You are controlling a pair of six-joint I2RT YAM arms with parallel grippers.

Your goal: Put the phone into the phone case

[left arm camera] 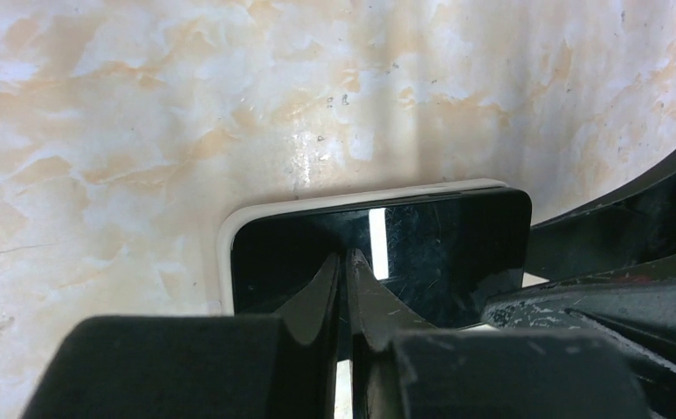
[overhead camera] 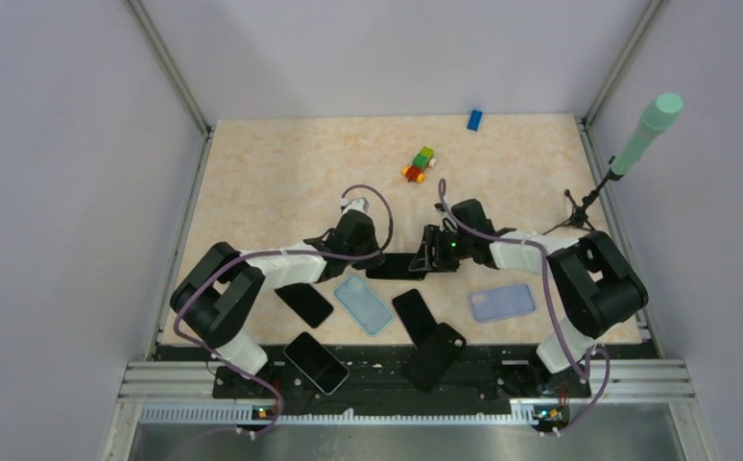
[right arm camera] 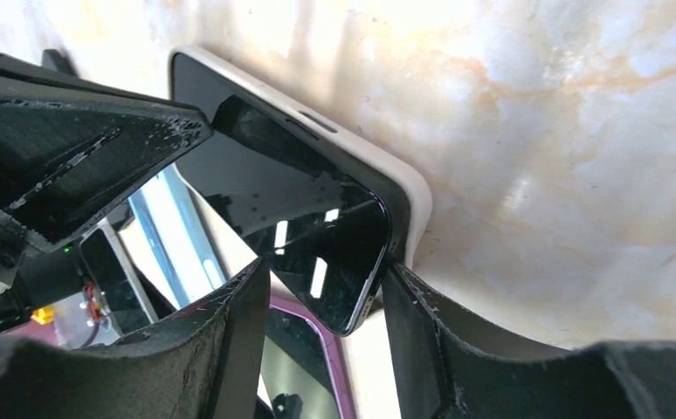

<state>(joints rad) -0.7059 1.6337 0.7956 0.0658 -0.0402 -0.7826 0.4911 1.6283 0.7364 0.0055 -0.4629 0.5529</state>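
At the middle of the desk (overhead camera: 252, 173), my left tool (left arm camera: 348, 258) is pressed together, its tips resting on the black glass of the phone (left arm camera: 448, 253). My right tool (right arm camera: 326, 272) is spread, with one finger on each side of the phone's corner. I cannot tell whether either finger touches it. At my left tool's end the phone lies inside the white phone case (left arm camera: 226, 253), whose rim shows around its edge. At my right tool's end the phone's corner stands tilted clear of that rim. Nearer my bases lie a dark phone (overhead camera: 304, 303), a light-blue case (overhead camera: 363, 304) just beside it, and a lavender case (overhead camera: 502, 303). Coloured blocks (overhead camera: 420, 163) sit well apart, farther out.
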